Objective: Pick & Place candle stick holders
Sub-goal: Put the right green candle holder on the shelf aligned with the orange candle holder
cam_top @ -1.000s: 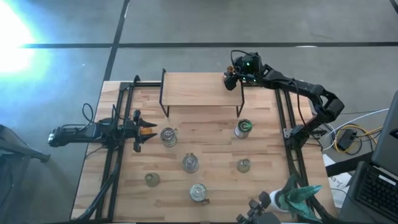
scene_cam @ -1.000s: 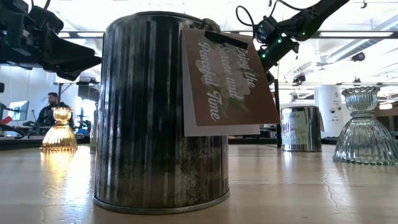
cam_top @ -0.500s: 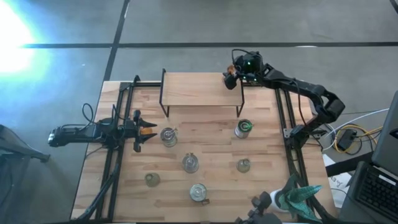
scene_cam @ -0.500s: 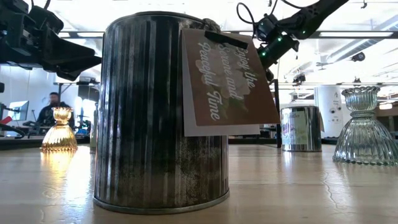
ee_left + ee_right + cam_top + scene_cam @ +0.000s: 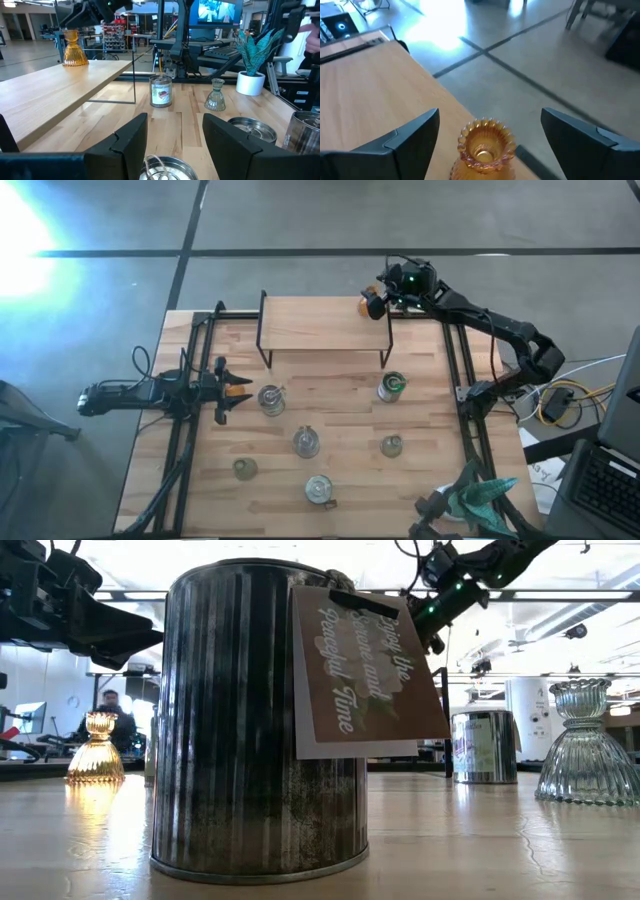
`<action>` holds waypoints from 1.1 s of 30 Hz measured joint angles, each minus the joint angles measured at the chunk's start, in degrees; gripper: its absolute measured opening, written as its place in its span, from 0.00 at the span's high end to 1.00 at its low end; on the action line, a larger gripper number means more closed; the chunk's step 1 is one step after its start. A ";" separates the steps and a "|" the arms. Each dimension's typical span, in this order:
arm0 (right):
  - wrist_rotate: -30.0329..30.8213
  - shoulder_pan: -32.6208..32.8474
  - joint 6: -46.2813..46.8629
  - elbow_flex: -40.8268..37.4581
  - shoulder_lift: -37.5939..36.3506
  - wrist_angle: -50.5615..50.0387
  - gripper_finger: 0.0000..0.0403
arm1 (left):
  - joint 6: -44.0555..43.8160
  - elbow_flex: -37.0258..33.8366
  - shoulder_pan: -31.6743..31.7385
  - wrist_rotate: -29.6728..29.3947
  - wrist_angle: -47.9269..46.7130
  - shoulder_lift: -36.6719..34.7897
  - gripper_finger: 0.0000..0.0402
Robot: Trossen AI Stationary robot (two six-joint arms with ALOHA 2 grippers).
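Note:
An amber-orange bulb-shaped holder (image 5: 370, 306) stands upright on its base at the far right corner of the raised wooden shelf (image 5: 320, 325). It also shows in the right wrist view (image 5: 485, 146) and the left wrist view (image 5: 71, 47). My right gripper (image 5: 388, 292) is open just beside and above it; its fingers (image 5: 415, 135) stand wide on either side without touching. My left gripper (image 5: 236, 390) is open at the table's left, pointing at a silvery jar (image 5: 270, 398) that lies just before its fingers (image 5: 162, 170).
On the table stand a jar with a green label (image 5: 392, 387), two more silvery jars (image 5: 306, 442) (image 5: 318, 490), a pale green holder (image 5: 391, 445) and another small holder (image 5: 244, 469). A teal spiky plant (image 5: 480, 495) stands at the near right corner. Black shelf legs (image 5: 265, 340) stand behind the jars.
My right gripper has opened wider beside the amber holder and risen a little. The holder stays upright on the shelf corner and is still partly hidden by the gripper from above.

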 joint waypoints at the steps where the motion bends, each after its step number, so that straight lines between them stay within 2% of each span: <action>1: 0.06 0.00 -0.57 0.00 -0.59 0.08 0.14 | 0.00 0.00 -0.01 0.01 -0.01 0.02 0.51; 10: -0.19 0.00 -1.45 0.00 -8.60 -0.69 0.15 | 0.00 0.00 -0.02 0.01 0.01 0.00 0.51; 12: -2.84 0.01 -0.16 0.00 -11.59 -1.44 0.15 | 0.00 0.00 -0.02 0.01 0.00 0.01 0.51; 15: -10.79 0.01 2.79 0.12 -16.82 -3.65 0.17 | 0.00 0.00 0.00 0.02 -0.01 0.02 0.51; 18: -18.04 1.14 1.80 0.78 -22.38 -8.11 0.19 | 0.00 0.00 -0.02 0.00 -0.01 0.00 0.51; 21: -19.73 3.88 -0.59 1.96 -27.96 -13.10 0.19 | 0.00 0.00 0.00 0.01 0.01 0.01 0.51; 25: -16.62 9.31 0.33 4.32 -33.88 -18.07 0.19 | 0.00 0.00 -0.02 0.02 0.01 0.01 0.51; 29: -7.84 16.19 1.04 8.11 -37.61 -25.39 0.19 | 0.00 0.00 0.00 0.02 0.01 0.02 0.51; 33: 0.21 23.38 6.21 11.87 -38.49 -32.23 0.19 | 0.00 0.00 0.00 0.02 -0.01 0.02 0.51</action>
